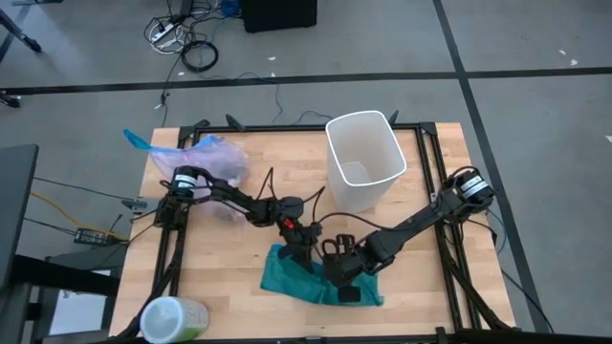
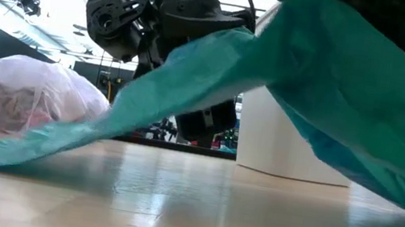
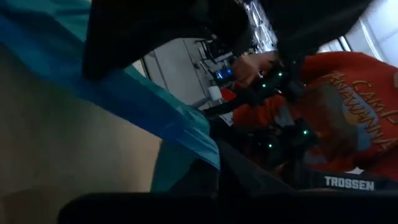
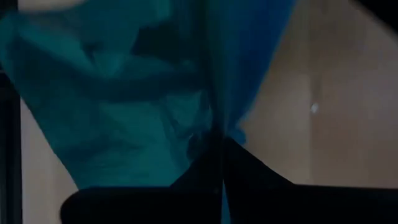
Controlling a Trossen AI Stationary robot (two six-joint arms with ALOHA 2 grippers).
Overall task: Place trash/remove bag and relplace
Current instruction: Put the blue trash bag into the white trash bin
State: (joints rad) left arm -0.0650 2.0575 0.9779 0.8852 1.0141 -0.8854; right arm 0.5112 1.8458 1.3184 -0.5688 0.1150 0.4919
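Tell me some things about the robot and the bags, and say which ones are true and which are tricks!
1. The white bin is lying on its side. False: it stands upright near the far edge of the table.
2. Both arms are at the teal-green bag. True: the left gripper and the right gripper both have their jaws shut on it.
3. The pink-lavender bag is inside the bin. False: it sits tied and full on the table, by the left arm's base.
4. The bin has no liner in it. True.
5. The teal-green bag lies flat. False: the low view shows it lifted in the middle.
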